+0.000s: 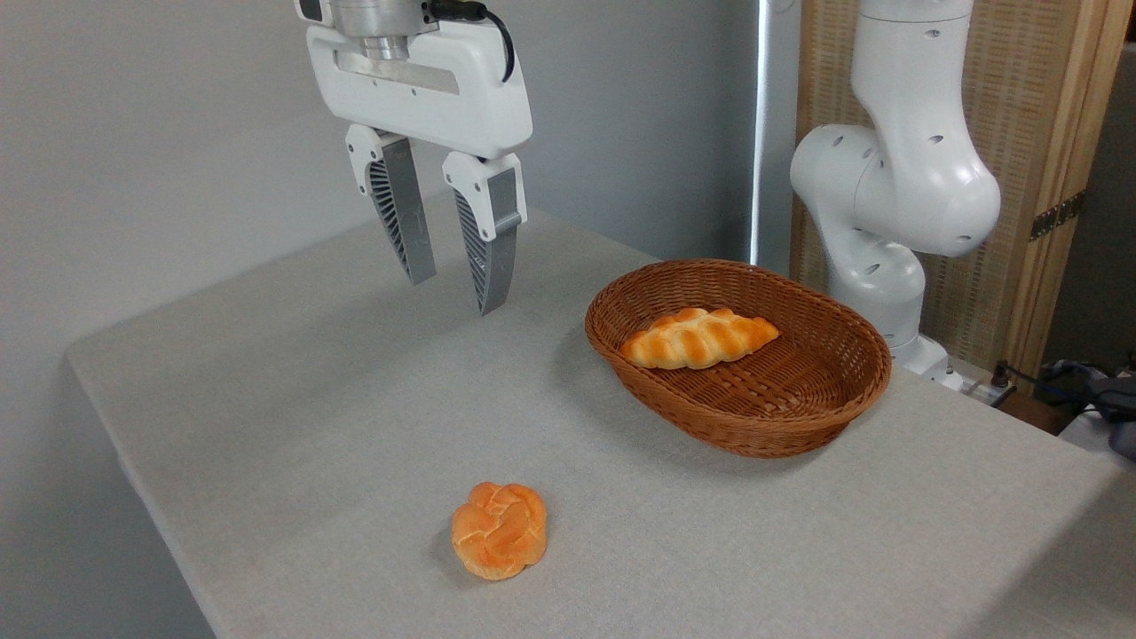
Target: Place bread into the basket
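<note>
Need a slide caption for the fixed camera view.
Open gripper above the table; round bun outside the basket.

Found open cloth all around the bread [499, 530], nothing above it, the basket [834, 408] well apart at right, 1 braided loaf [699, 337] inside.

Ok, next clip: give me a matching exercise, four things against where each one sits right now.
Things:
1. bun
2. loaf
3. basket
4. gripper

Places:
A. in the air above the table, open
B. inside the basket
C. on the table, near the front edge
D. on the table, right of centre

Pairs: 1-C, 2-B, 3-D, 4-A
</note>
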`<state>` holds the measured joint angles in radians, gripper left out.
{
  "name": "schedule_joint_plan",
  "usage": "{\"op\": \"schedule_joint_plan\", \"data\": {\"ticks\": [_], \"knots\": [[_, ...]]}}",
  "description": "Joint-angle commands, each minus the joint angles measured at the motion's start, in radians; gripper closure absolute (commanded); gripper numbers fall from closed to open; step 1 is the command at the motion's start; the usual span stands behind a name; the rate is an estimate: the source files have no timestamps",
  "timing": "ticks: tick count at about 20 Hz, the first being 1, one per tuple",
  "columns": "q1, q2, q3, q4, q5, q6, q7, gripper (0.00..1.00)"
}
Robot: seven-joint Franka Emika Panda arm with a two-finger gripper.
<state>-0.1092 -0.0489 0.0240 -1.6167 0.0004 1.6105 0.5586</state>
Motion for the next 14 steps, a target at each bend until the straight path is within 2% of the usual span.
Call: {"op": "schedule_joint_plan", "data": {"ticks": [1,14], "knots": [[-0.004,0.000,0.017,-0.002,0.009,-0.024,0.014,0.00],[-0.001,0.003,0.025,-0.002,0.009,-0.020,0.014,0.00]]}}
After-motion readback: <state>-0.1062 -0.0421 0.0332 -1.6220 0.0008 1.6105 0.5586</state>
